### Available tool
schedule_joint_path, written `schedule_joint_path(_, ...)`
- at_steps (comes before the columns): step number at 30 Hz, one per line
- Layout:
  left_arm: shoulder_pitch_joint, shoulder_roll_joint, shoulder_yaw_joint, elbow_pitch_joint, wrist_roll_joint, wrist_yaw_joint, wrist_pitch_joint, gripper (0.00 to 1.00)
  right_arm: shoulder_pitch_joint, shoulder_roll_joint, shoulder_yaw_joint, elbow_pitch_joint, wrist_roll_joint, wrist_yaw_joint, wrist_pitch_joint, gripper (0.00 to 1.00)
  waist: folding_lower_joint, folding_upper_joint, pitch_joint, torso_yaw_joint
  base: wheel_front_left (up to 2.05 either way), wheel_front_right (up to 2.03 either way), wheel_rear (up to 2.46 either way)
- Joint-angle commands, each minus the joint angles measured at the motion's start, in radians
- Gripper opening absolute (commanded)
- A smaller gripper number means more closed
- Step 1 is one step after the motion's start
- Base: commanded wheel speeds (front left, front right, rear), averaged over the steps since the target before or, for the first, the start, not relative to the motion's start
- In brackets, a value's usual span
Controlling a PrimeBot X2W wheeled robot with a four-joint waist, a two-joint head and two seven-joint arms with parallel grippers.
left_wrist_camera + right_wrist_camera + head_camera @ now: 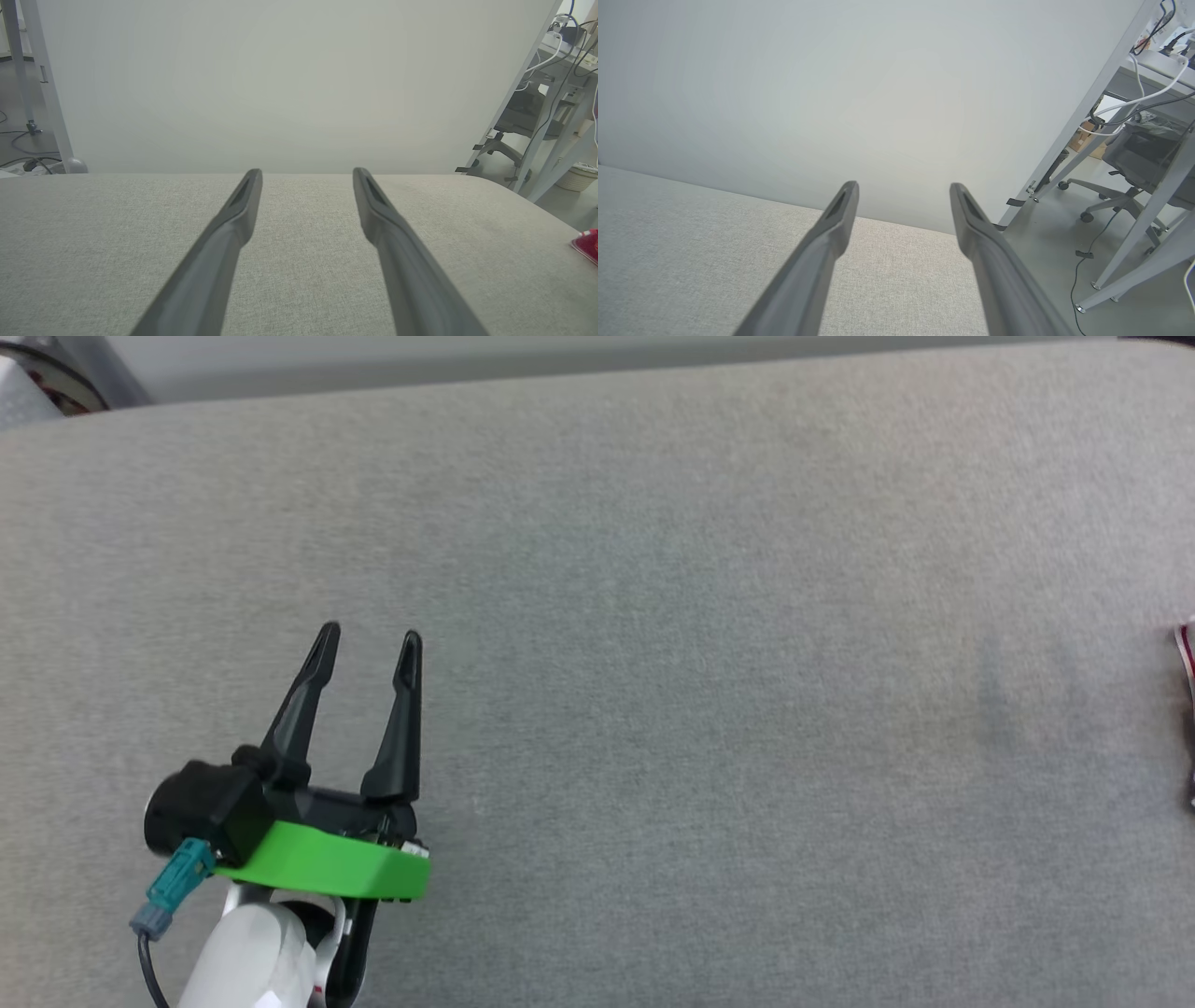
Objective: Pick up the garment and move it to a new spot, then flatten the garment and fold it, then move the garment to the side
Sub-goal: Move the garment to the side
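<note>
now | left fingers (401, 728) spread | right fingers (833, 233) spread | garment (588, 243) well right of left fingers

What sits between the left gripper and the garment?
Nothing: in the head view the grey cloth surface lies bare from the left gripper to the garment, a red sliver at the right edge.

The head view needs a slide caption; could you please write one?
Left claw open and empty over the grey fabric surface, a sliver of the red-and-white garment at the right edge.
</note>
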Motion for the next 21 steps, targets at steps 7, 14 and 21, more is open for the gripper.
schedule_joint_path(7,0.05,-0.05,0.056,0.048,0.041,0.003,-0.006,1.0,0.22,0.208,-0.018,-0.209,0.011,-0.001,-0.043,1.0,0.0001,0.0112,-0.136,0.11,0.0,0.0,0.0)
schedule_joint_path(14,0.081,-0.099,0.096,0.084,0.074,-0.007,-0.006,1.0,0.381,0.327,0.018,-0.196,-0.032,-0.001,-0.14,1.0,0.0001,0.0112,-0.167,0.136,0.0,0.0,0.0)
schedule_joint_path(21,0.112,-0.125,0.122,0.132,0.102,-0.015,-0.006,1.0,0.465,0.396,0.023,-0.121,-0.069,-0.001,-0.212,1.0,0.0001,0.0112,-0.192,0.151,0.0,0.0,0.0)
